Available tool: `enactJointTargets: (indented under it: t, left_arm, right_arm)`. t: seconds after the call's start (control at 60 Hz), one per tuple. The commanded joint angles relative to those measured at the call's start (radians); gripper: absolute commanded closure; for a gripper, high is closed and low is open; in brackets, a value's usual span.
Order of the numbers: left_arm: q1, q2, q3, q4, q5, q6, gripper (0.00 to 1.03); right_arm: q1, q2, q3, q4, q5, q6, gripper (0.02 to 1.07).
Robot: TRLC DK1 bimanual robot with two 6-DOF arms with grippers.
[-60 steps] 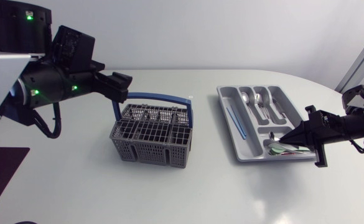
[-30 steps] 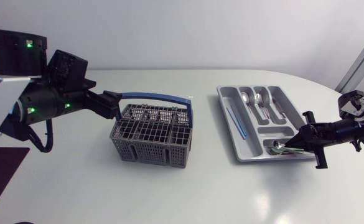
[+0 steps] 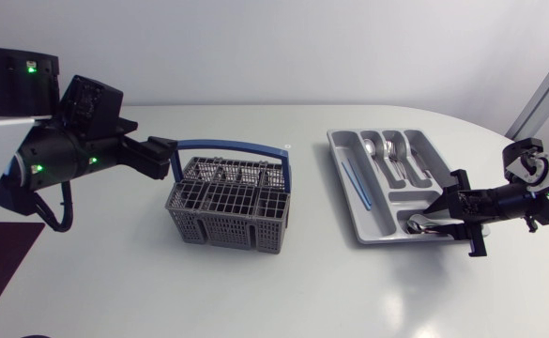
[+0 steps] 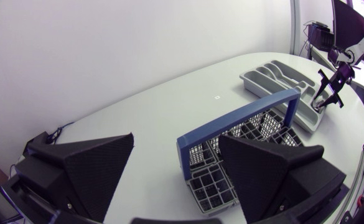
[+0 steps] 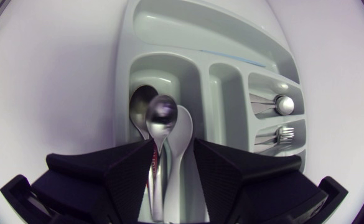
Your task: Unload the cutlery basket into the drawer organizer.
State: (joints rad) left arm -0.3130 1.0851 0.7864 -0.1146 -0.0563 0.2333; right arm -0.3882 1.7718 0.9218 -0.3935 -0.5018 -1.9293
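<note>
Cutlery basket (image 3: 223, 223) — grey plastic grid, upright, with blue hoop handle.

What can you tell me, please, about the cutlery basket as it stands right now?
The cutlery basket is a dark grey, plastic-looking box of open lattice, split into several compartments, with a blue handle standing upright over its top. It sits level on the white table, apart from the drawer organizer and on my left arm's side. No cutlery shows in it. The left gripper, open, is at the handle's end; whether it touches cannot be told.
</note>
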Motion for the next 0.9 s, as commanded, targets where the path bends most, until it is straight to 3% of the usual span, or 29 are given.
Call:
enactJointTargets:
  t: [0.0, 0.05, 0.2, 0.3, 0.433, 0.55, 0.617, 0.8, 0.883]
  left_arm:
    - [0.020, -0.024, -0.033, 0.003, 0.013, 0.015, 0.08]
    - [0.025, -0.030, -0.036, 0.001, 0.015, 0.015, 0.08]
    - [0.038, -0.050, -0.044, -0.002, 0.021, 0.017, 0.08]
    - [0.055, -0.051, -0.052, -0.002, 0.039, 0.015, 0.08]
    - [0.107, -0.051, -0.064, 0.004, 0.073, 0.020, 0.08]
    - [0.167, -0.030, -0.085, 0.026, 0.119, 0.026, 0.08]
    - [0.192, -0.008, -0.101, 0.039, 0.128, 0.035, 0.08]
    - [0.241, 0.075, -0.134, 0.062, 0.165, 0.060, 0.09]
    - [0.239, 0.122, -0.144, 0.066, 0.165, 0.078, 0.09]
  right_arm:
    - [-0.006, -0.077, -0.024, -0.007, -0.029, 0.021, 0.35]
    - [-0.008, -0.126, -0.032, -0.033, -0.046, 0.026, 0.27]
    - [0.017, -0.250, -0.031, -0.162, -0.106, 0.069, 0.26]
    - [0.071, -0.310, -0.046, -0.185, -0.135, 0.165, 0.26]
    - [0.186, -0.357, -0.061, -0.171, -0.170, 0.371, 0.26]
    - [0.313, -0.393, -0.100, -0.051, -0.172, 0.615, 0.26]
    - [0.391, -0.400, -0.132, 0.033, -0.161, 0.719, 0.35]
    - [0.595, -0.373, -0.215, 0.321, -0.060, 0.963, 0.70]
    - [0.652, -0.324, -0.202, 0.377, -0.029, 1.029, 0.85]
